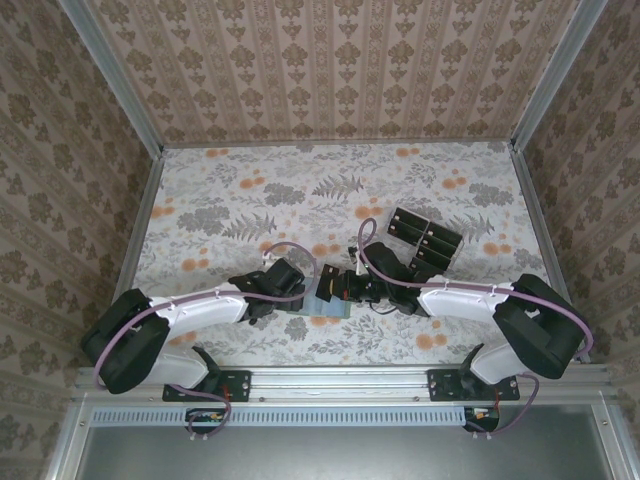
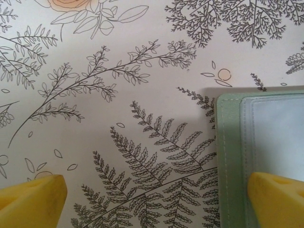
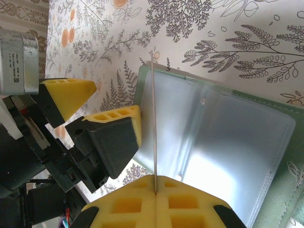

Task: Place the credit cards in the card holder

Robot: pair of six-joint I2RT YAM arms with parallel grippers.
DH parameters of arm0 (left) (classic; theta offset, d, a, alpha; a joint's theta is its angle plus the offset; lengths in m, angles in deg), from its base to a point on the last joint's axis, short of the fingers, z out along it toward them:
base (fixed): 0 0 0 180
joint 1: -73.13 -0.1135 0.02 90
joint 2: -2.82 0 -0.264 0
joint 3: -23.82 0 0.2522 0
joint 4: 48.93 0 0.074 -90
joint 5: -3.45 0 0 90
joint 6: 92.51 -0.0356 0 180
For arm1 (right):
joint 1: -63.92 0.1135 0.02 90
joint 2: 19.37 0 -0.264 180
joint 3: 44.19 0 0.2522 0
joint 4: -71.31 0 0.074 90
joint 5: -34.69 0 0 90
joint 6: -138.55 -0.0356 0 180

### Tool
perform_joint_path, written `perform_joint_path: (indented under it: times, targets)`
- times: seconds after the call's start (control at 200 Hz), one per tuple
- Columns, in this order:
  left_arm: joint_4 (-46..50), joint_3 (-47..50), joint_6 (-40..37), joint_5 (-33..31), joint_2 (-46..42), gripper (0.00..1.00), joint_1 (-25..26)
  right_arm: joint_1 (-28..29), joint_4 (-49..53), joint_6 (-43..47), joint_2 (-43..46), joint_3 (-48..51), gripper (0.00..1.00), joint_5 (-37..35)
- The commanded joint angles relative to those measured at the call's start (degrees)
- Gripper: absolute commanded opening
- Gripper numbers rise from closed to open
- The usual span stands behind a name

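Insertion is in hand: the right gripper [image 3: 156, 197] clamps one card [image 3: 153, 118] on edge over the open wallet [image 3: 228, 142]. The left gripper [image 2: 154, 199] is spread wide, one finger [image 2: 275, 197] on the wallet's rim. Next, likely, the card must meet a sleeve mouth and slide in.

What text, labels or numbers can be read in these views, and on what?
No text is legible.
Sticker on the metal housing: print too blurred to read.
Racked cards: markings too small to read.
Credit card in the right claw: edge-on, faces hidden.
Card holder: no text visible.
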Motion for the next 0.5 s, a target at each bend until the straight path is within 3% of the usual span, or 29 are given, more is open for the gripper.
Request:
perform_joint_path:
  times: [0.0, 0.495]
  targets:
    - [1.9, 0.1, 1.2, -1.8, 0.2, 1.0, 0.3, -0.2, -3.2, -1.1, 0.3, 1.3, 0.0, -1.3]
    - [0.7, 0.6, 1.6, -1.3, 1.0, 1.0, 0.3, 0.6, -10.7, -3.5, -3.6, 4.4, 0.0, -2.5]
